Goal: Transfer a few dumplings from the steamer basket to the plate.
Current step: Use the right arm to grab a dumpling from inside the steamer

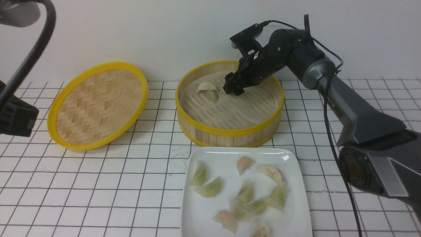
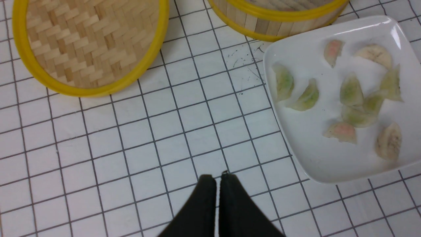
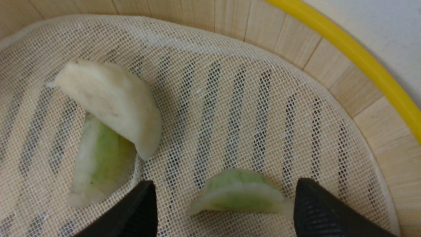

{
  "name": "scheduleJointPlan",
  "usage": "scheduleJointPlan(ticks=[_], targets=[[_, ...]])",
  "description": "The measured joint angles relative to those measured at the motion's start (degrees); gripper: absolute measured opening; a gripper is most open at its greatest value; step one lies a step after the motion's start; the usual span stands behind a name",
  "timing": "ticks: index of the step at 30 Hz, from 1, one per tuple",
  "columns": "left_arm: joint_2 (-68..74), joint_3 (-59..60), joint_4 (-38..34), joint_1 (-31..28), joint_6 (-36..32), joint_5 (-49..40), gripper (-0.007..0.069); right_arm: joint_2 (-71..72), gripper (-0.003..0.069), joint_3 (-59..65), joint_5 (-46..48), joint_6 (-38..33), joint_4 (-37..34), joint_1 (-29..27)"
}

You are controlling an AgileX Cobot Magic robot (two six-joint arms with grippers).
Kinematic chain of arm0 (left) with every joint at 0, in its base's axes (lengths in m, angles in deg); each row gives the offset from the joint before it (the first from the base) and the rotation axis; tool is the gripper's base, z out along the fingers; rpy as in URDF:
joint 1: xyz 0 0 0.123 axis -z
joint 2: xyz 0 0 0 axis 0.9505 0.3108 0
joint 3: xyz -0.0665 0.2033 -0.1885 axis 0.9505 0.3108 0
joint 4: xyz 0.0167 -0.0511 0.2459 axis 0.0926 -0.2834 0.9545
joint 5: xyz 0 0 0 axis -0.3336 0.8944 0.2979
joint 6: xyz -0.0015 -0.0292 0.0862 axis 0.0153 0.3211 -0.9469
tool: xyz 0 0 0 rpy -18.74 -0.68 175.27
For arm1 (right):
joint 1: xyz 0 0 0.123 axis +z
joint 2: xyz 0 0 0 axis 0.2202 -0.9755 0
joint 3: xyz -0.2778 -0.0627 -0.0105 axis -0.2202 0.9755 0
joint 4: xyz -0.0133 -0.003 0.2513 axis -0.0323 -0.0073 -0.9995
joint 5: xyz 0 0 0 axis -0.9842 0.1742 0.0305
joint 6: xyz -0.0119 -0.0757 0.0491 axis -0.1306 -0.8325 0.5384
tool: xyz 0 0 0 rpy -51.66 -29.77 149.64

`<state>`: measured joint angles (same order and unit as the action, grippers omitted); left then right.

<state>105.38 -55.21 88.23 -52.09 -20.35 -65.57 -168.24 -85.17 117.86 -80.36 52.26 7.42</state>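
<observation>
The right jaws [image 3: 223, 207] stand wide apart inside the steamer basket [image 1: 230, 132], with a pale green dumpling [image 3: 243, 194] between their tips — whether they touch it, I cannot tell. Toward the basket's left side, a cream-white dumpling [image 3: 115, 98] lies partly over another green dumpling [image 3: 102, 161], both on the pale liner [image 3: 204, 141].

The left jaws [image 2: 218, 179] are together with nothing in them, over the table [image 2: 131, 158], left of the plate.

The white square plate [image 1: 204, 227] sits on the near side of the basket, carrying a spread of green, pinkish and cream-white dumplings [image 1: 244, 164]; a few of the green ones touch one another near the middle. Left of the basket — well apart from the plate — is the woven lid [image 1: 98, 105], its yellow rim tilted up at the far side.
</observation>
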Motion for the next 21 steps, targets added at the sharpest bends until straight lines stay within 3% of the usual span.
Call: scheduleJointPlan(ticks=[8,10,14,21], targets=[[-0.05,0.12,1.01,0.0,0.05,0.0,-0.0006,-2.04,0.0506,-0.28,-1.82,-2.54,-0.23,0.0],[-0.05,0.12,1.02,0.0,0.05,0.0,-0.0006,-2.22,0.0482,-0.51,-1.88,-2.68,-0.52,0.0],[-0.11,0.12,1.02,0.0,0.05,0.0,-0.0006,-2.15,0.0346,-0.62,-1.62,-1.74,-0.74,0.04],[-0.11,0.42,1.05,0.0,0.05,0.0,-0.0006,-0.4,0.0347,-3.67,7.65,-0.68,0.86,0.04]])
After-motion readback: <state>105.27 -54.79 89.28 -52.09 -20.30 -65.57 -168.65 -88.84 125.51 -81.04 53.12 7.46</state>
